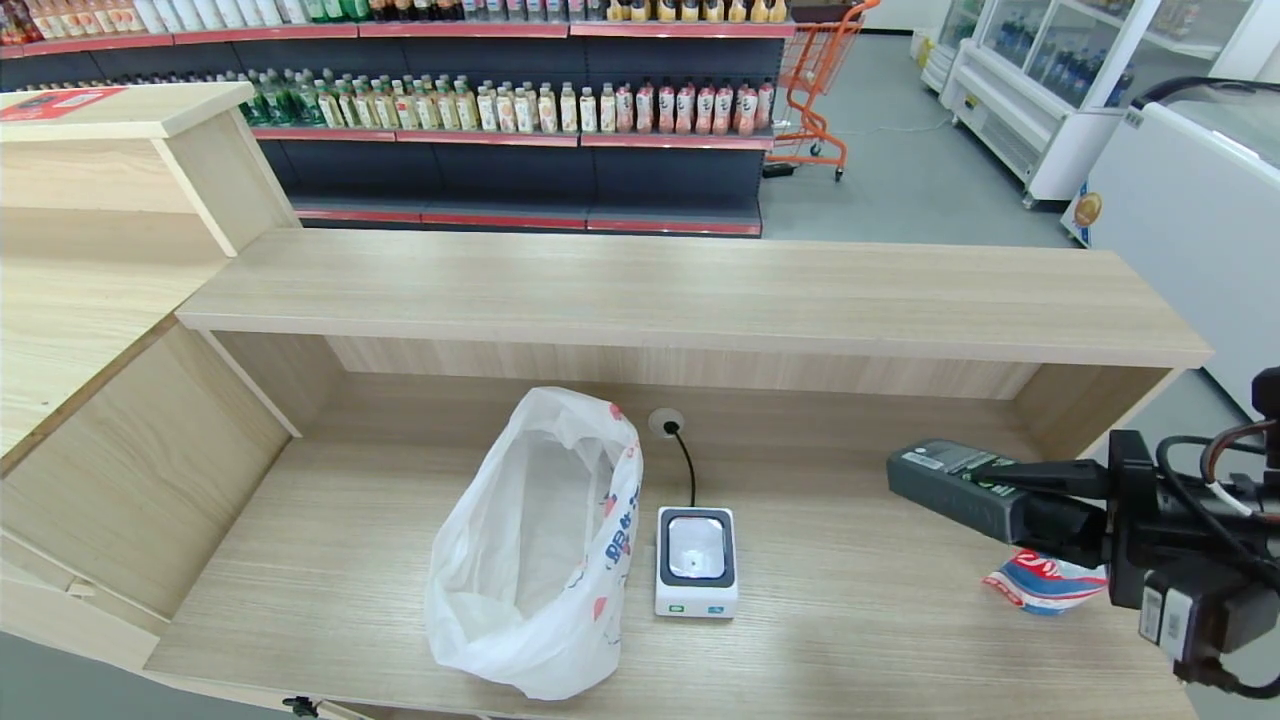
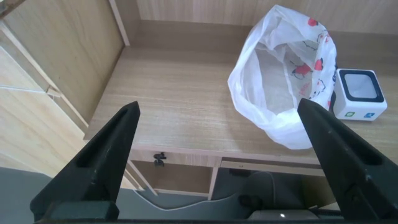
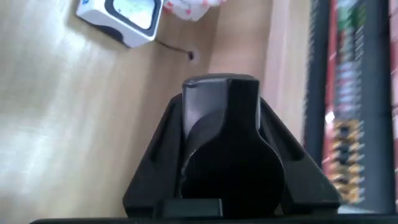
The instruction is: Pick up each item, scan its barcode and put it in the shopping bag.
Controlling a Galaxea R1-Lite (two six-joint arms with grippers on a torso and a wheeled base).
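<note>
Gripping a dark box (image 1: pixel 950 480) in the clenched right claw (image 1: pixel 1030 500), well right of the scanner (image 1: pixel 696 560), left claw (image 2: pixel 219 107) released; best to turn barcode squarely toward scanner glass, slowly.

Right gripper (image 1: pixel 1045 498) is clamping a dark grey rectangular box (image 1: pixel 950 478); a red-and-white plastic packet (image 1: pixel 1040 585) is lying just beneath the gripper.
</note>
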